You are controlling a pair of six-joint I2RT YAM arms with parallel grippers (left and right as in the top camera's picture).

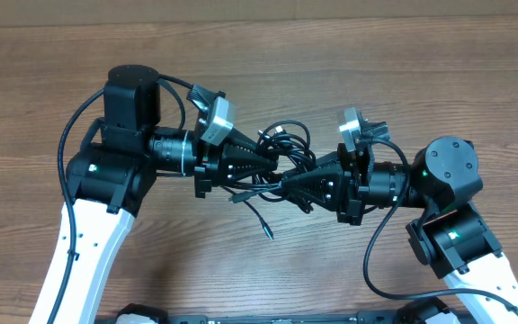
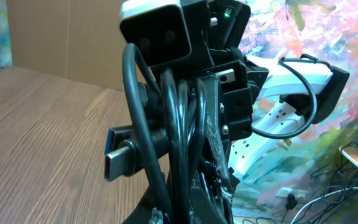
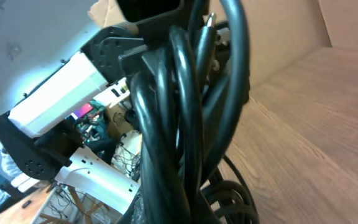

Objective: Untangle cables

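Fingers of the left gripper (image 1: 271,171) and the right gripper (image 1: 288,186) are pressed shut on the cables (image 1: 286,144), which are bunched between them above the table (image 1: 403,72). Left wrist view: the cables (image 2: 179,143) partly cover the camera (image 2: 154,31) behind. Right wrist view: the cables (image 3: 166,124) leave the white arm (image 3: 55,93) in view.

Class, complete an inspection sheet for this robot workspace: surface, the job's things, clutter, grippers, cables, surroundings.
surface: wooden table, brown wood grain.
job's things: the cables, thin black cords in one tangle between the two grippers; one plug end hangs above the table.
clutter: nothing seen.
grippers: left gripper and right gripper, both shut on the cables, tips facing each other.
cables: thick black arm wires loop beside each arm.
surroundings: brown board wall; colourful painted backdrop.
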